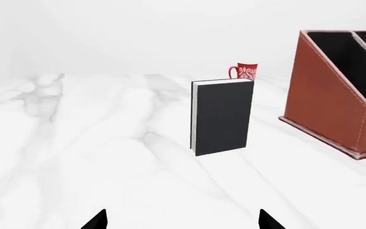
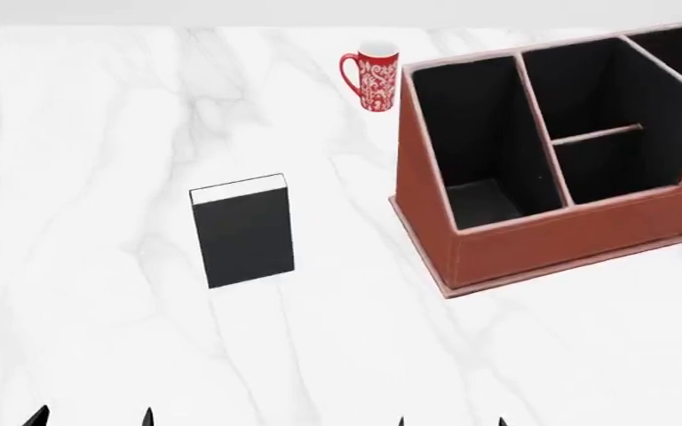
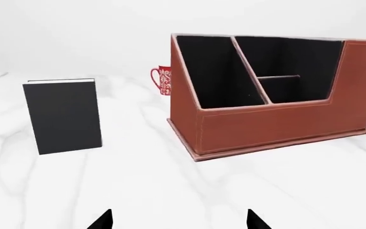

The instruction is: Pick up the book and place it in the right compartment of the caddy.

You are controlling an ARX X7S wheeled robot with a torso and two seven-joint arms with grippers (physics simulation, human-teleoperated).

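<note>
Left end effector (image 1: 181, 222) gapes empty, book (image 1: 223, 116) standing well beyond it.

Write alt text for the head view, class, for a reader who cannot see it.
A black book stands upright on a white marble table, apart from a reddish-brown caddy to its right. A red patterned mug sits behind them. Both grippers' jaws barely show at the bottom edge, holding nothing.

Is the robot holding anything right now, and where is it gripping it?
Nothing. Both grippers, left and right, are open and empty; the black book stands untouched.
</note>
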